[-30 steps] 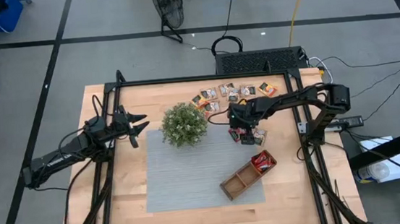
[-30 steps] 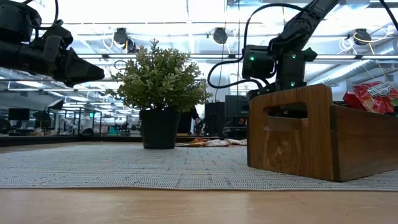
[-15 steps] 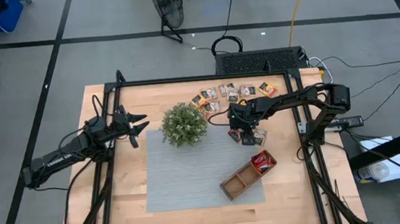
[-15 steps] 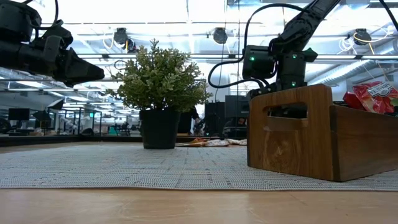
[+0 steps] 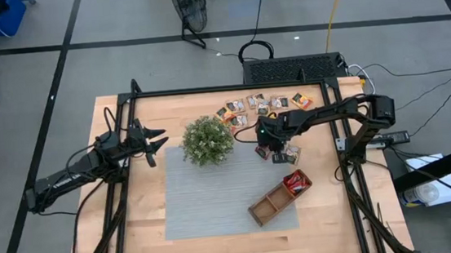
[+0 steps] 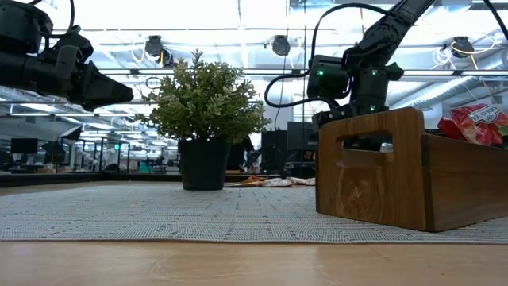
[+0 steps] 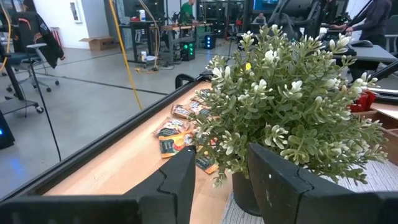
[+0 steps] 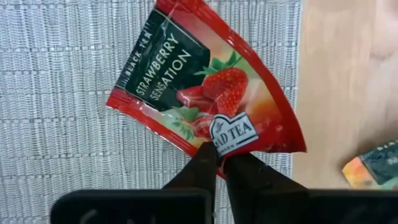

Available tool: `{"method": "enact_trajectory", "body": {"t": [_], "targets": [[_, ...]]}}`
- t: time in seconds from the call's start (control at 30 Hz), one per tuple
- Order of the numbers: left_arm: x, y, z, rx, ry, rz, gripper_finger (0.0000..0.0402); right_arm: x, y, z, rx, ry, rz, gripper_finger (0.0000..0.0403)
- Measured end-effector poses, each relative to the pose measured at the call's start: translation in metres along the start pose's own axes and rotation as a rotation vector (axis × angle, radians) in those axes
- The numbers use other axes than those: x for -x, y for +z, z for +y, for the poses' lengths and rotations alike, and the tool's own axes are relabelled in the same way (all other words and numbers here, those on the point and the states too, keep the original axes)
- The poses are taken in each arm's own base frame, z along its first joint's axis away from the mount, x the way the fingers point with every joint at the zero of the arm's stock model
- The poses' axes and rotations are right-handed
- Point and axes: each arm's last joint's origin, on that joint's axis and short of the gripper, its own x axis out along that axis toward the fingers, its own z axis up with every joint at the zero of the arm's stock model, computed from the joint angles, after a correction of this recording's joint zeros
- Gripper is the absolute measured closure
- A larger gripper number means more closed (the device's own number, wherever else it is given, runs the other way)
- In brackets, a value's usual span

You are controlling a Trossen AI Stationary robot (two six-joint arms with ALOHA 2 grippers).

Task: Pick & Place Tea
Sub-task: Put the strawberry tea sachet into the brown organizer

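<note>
My right gripper (image 5: 272, 149) (image 8: 219, 163) points steeply down at the right edge of the grey mat (image 5: 215, 193), shut on a red strawberry tea sachet (image 8: 199, 87). More tea sachets (image 5: 263, 104) lie in a row on the wood near the table's far edge. The brown wooden tray (image 5: 279, 197) rests on the mat's near right corner, with red sachets (image 5: 297, 180) in its right end compartment. My left gripper (image 5: 158, 140) (image 7: 221, 180) hangs open and level, left of the potted plant (image 5: 208, 140). My right gripper pinches the sachet's edge (image 8: 227, 144) between its two fingertips, near the white label at one side. The fingers come from above, slanting down. The rest of the sachet lies spread over the mat's edge, next to the bare wood.
The plant stands on the mat's far left corner, between the two arms. Another sachet (image 8: 373, 165) lies on the wood close beside the held one. A black frame (image 5: 230, 89) runs around the table's edges. Bare mat stretches left of the tray.
My right gripper has shut its fingers on the red sachet and rolled its wrist a little, staying over the same spot. My left arm has kept still.
</note>
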Motion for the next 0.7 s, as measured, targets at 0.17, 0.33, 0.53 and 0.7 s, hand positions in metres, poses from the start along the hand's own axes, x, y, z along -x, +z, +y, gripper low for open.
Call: {"method": "enact_trajectory", "body": {"t": [0.17, 0.33, 0.53, 0.7], "targets": [[0.0, 0.0, 0.0, 0.0, 0.0, 0.0, 0.0254, 0.015, 0.003, 0.003, 0.023, -0.131, -0.027, 0.0397], [0.0, 0.0, 0.0, 0.0, 0.0, 0.0, 0.0254, 0.056, 0.005, 0.026, 0.071, -0.281, -0.132, 0.0399], [0.0, 0.0, 0.0, 0.0, 0.0, 0.0, 0.0254, 0.111, -0.016, 0.085, 0.139, -0.355, -0.248, 0.0401], [0.0, 0.0, 0.0, 0.0, 0.0, 0.0, 0.0254, 0.134, -0.044, 0.137, 0.193, -0.423, -0.335, 0.0402]]}}
